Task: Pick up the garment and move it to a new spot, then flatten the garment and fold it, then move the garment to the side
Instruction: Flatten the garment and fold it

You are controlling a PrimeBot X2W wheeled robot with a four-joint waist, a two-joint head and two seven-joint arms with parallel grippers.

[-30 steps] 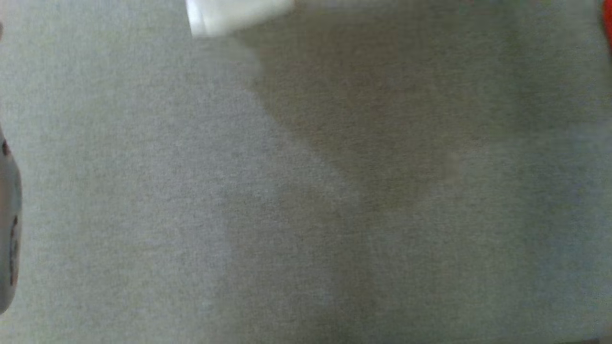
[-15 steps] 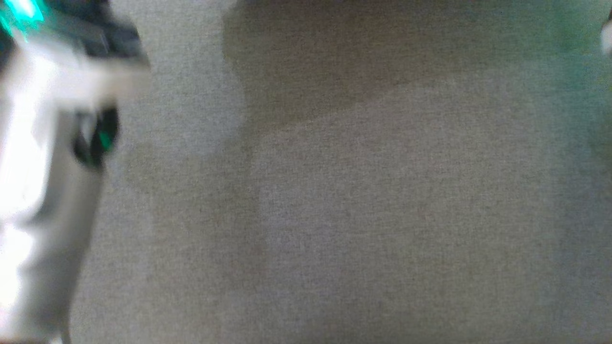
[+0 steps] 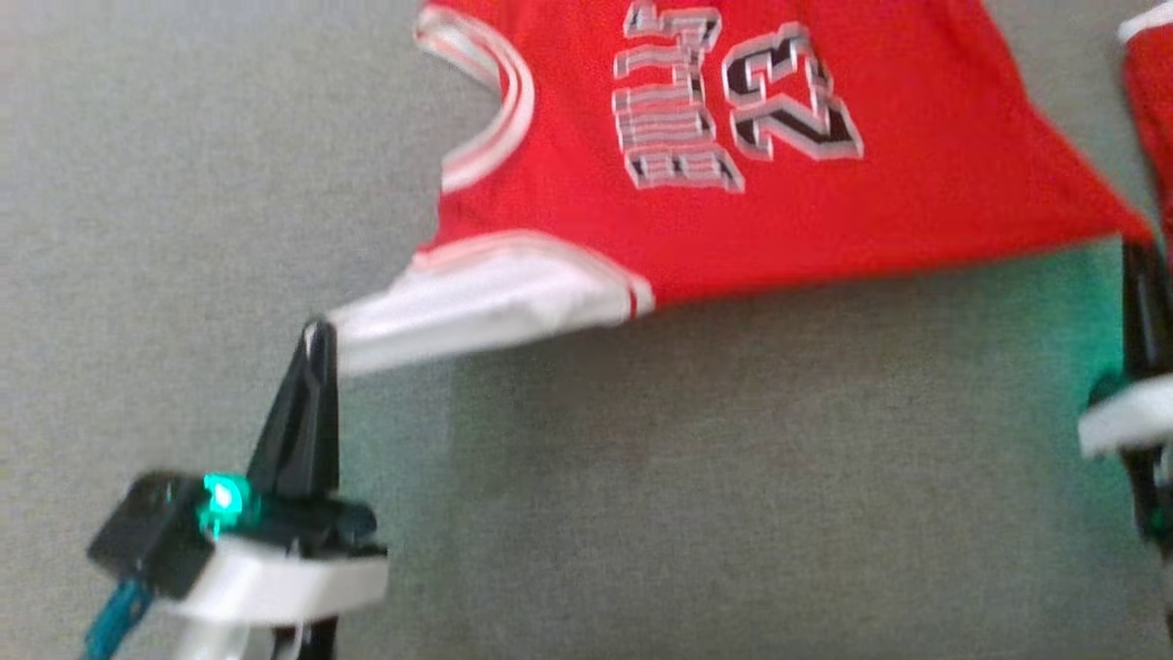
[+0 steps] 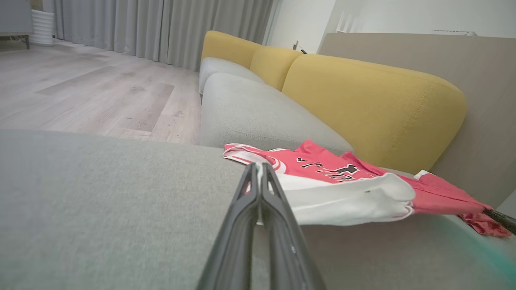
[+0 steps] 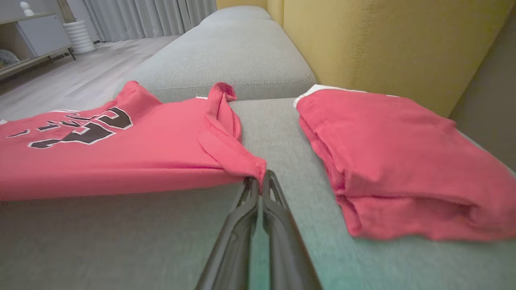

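1. Our left gripper point(image 3: 316, 332) has its jaws pressed fully together on the white-trimmed corner of the red jersey point(image 3: 751, 211). Our right gripper point(image 3: 1139, 252) has its jaws closed just as tightly on the opposite red corner.
2. Pinched at two corners, the jersey's near edge is pulled taut between our arms and raised off the grey sofa seat point(image 3: 733, 513). Its far part, with the printed number, appears to rest on the cushion. We judge that this two-point hold is meant for carrying or spreading the cloth flat ahead of folding.
3. The right wrist view gives us most of a folded red garment point(image 5: 395, 161). It lies just beside the jersey without touching it, against the yellow backrest point(image 5: 363, 40). The head view clips it at the right border.
4. The left wrist view adds the room: a wooden floor point(image 4: 80, 88) and grey curtains point(image 4: 161, 28) beyond the sofa. From above, the head view lets us see how wide the jersey is spread.
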